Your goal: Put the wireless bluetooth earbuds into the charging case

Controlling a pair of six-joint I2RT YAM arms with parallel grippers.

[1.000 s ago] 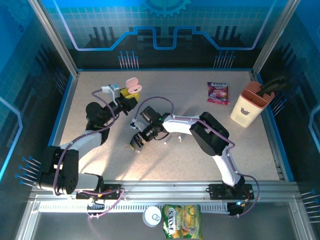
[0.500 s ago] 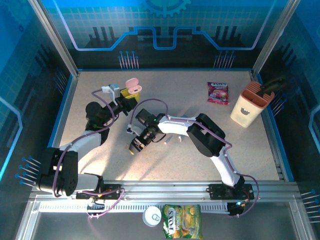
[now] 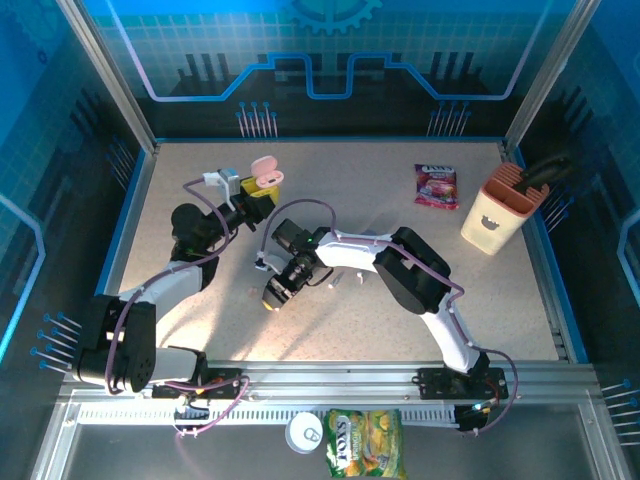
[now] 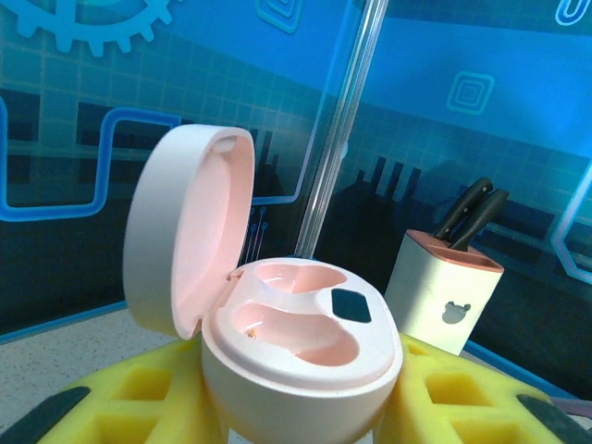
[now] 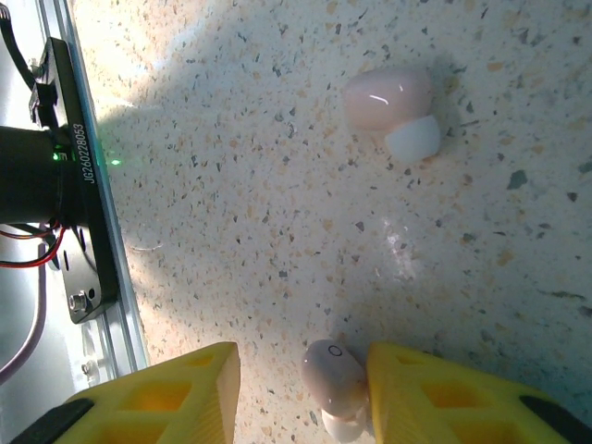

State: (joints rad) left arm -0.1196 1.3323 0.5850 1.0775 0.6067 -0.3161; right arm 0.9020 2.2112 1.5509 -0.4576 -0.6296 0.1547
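Note:
My left gripper (image 3: 250,197) is shut on a pink pebble-shaped charging case (image 3: 264,173). In the left wrist view the case (image 4: 296,351) sits between the yellow fingers (image 4: 458,402). Its lid (image 4: 190,240) stands open, and both wells are empty. My right gripper (image 3: 272,297) is low over the table, pointing down, and open. In the right wrist view a pale pink earbud (image 5: 335,377) lies between the yellow fingertips (image 5: 435,407), touching the right-hand one. The gripper's midpoint (image 5: 301,393) is just left of it. A second pink earbud with a white tip (image 5: 389,104) lies farther off on the speckled table.
A beige knife block (image 3: 499,210) and a purple snack packet (image 3: 436,185) stand at the back right. A green packet (image 3: 364,443) and a round lid (image 3: 303,432) lie beyond the front rail. The metal rail (image 5: 74,185) runs close to the right gripper.
My right gripper dipped toward the front left, then shifted slightly back, and now straddles the earbud. The left gripper and the case have not moved.

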